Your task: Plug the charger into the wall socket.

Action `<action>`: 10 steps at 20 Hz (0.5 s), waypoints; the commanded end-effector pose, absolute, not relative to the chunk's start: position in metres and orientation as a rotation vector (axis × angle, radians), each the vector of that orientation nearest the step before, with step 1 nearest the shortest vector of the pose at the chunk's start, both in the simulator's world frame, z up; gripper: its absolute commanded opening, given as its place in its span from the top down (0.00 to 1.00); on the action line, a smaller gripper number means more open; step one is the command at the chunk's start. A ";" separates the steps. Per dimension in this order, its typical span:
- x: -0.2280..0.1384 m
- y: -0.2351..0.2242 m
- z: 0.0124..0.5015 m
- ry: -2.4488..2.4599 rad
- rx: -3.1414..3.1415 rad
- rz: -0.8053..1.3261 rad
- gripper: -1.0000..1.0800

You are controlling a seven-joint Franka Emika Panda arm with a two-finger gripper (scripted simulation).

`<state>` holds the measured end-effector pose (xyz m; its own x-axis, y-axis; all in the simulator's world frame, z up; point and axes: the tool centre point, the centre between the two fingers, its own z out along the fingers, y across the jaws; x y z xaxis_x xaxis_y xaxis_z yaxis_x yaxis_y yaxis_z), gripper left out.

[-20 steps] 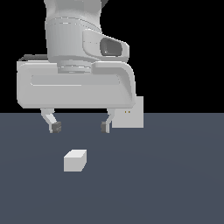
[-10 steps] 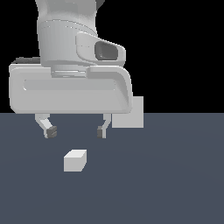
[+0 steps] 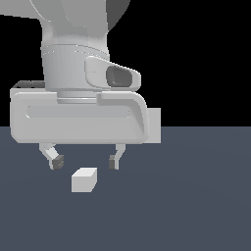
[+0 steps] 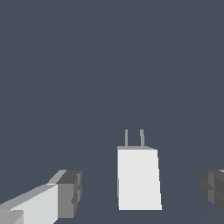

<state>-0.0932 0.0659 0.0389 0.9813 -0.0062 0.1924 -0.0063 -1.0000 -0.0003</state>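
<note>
The jaws are spread wide and empty, the gripper (image 3: 86,162) poised just above the counter (image 3: 196,206). The charger (image 3: 84,180) lies flat on the counter between and slightly below the jaws, touching neither. It looks light, rigid and smooth-sided, so its plain flanks seem the best hold, leaving its two thin prongs (image 4: 134,138) free. The wall socket (image 3: 153,126) stands beyond the jaws, mostly hidden.

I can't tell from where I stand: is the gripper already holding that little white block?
No: in the wrist view the charger lies on the floor between the open gripper's fingers, with clear gaps on both sides.
</note>
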 end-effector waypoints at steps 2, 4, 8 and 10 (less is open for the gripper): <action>-0.094 0.066 0.024 -0.010 3.126 0.303 0.04; -0.094 0.066 0.018 -0.010 3.126 0.304 0.04; -0.093 0.066 0.012 -0.011 3.126 0.305 0.04; -0.093 0.066 0.012 -0.011 3.126 0.305 1.00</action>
<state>-0.0937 0.0659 0.0123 0.9814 -0.0065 0.1919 -0.0067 -1.0000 0.0004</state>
